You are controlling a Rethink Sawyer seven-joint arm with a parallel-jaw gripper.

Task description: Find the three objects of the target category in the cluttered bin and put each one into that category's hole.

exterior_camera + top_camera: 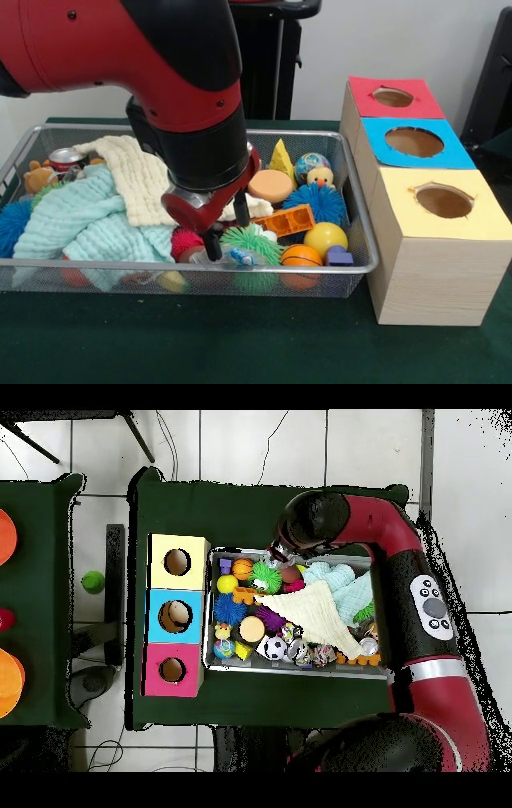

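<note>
The bin (200,268) is a silver wire-mesh basket full of toys and cloths; it also shows in the overhead view (300,669). My gripper (226,236) reaches down into the bin's middle front, its two black fingers apart and empty. One finger stands between a red spiky ball (186,240) and a green spiky ball (252,240). The hole (414,142) is the large round cutout in the blue-topped box, right of the bin; it also shows in the overhead view (175,616). In the overhead view the arm hides the gripper.
The red-topped box (396,98) and the yellow-topped box (444,202) flank the blue one. In the bin lie an orange ball (301,256), a yellow ball (325,237), a blue spiky ball (324,202), an orange brick (286,220), a cream cloth (136,172) and a mint cloth (80,220).
</note>
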